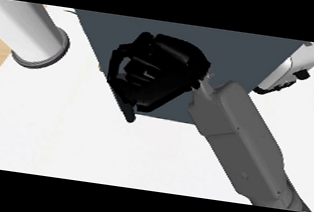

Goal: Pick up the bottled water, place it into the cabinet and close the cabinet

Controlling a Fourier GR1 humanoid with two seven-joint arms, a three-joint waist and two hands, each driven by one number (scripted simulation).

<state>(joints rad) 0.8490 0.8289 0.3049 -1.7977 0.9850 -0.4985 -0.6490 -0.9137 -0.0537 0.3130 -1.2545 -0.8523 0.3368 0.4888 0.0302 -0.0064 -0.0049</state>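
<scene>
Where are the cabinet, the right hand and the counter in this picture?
cabinet [249, 55], head view, on its dark face.
right hand [162, 67], head view, on its black middle.
counter [51, 133], head view, on bare white top.

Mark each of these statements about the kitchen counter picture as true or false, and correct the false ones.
1. The right hand is in front of the dark cabinet. True.
2. The grey forearm comes in from the lower left. False: it comes in from the lower right.
3. The counter is white. True.
4. The white cylinder is at the upper right. False: it is at the upper left.
5. Two black hands show. False: only one shows.
</scene>
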